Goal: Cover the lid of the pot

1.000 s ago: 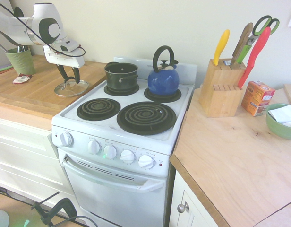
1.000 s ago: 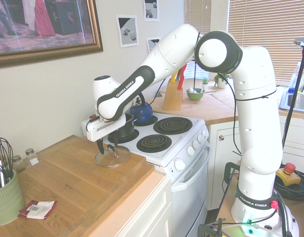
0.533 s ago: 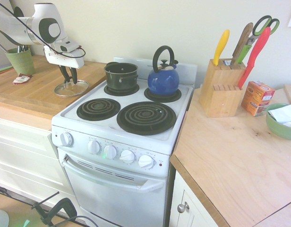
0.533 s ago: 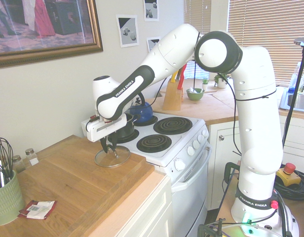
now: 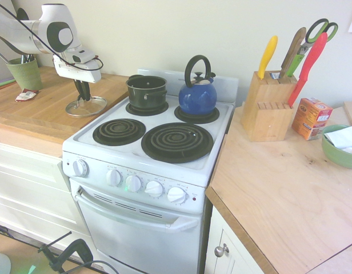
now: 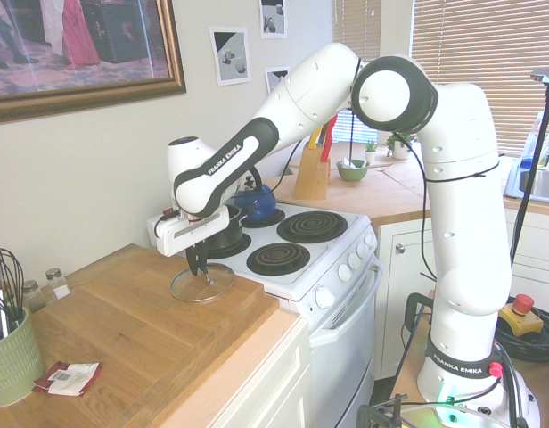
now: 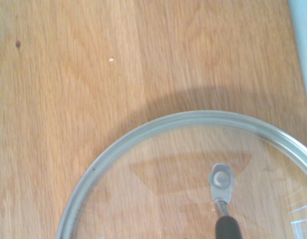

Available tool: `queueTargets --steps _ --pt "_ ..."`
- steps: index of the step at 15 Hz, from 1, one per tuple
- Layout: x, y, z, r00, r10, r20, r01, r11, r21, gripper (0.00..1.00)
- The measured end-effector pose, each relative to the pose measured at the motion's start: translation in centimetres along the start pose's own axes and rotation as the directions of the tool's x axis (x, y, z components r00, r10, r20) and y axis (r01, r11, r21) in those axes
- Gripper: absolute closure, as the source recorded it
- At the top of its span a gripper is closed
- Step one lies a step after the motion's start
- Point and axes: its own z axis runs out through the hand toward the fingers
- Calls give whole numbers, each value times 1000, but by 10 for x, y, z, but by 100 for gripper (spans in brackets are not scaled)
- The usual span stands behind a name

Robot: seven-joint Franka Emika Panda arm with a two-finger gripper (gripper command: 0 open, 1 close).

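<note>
**Q:** What occupies the left of the first exterior view?

**A:** A wooden counter [image 5: 44,111] bearing a green utensil cup [image 5: 24,73] and a small packet [image 5: 26,95]. The lid [image 5: 86,106], a clear glass disc with a metal rim, lies flat on this counter just beside the stove [image 5: 147,165]. The gripper [image 5: 83,97] stands directly over the lid's centre, fingers pointing down and drawn together on the lid's knob.

**Q:** And further right?

**A:** The pot [image 5: 146,91] sits uncovered on the rear left burner, near the lid but apart from it. The blue kettle [image 5: 198,94] rests on the rear right burner; both front burners are bare. On the right counter stand a knife block [image 5: 266,111], an orange box [image 5: 311,117] and a green bowl [image 5: 339,149].

**Q:** What does the wrist view add?

**A:** The lid's rim [image 7: 158,124] arcs across wood grain, and the knob's metal mount [image 7: 221,179] shows through the glass.

**Q:** The second exterior view?

**A:** The gripper [image 6: 199,266] meets the lid [image 6: 203,283] at its middle.
</note>
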Motion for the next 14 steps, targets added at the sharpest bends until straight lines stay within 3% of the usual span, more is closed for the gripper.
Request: queueTargets --steps 3,6,11,14 --pt "4 -1 -5 1000 7 -4 -7 1000 4 100" --pt "26 -6 -42 999 34 -28 -33 999 27 100" --pt "93 4 -130 988 136 -78 -131 989 70 100" --pt "145 17 -155 976 198 -91 -191 978 79 100"
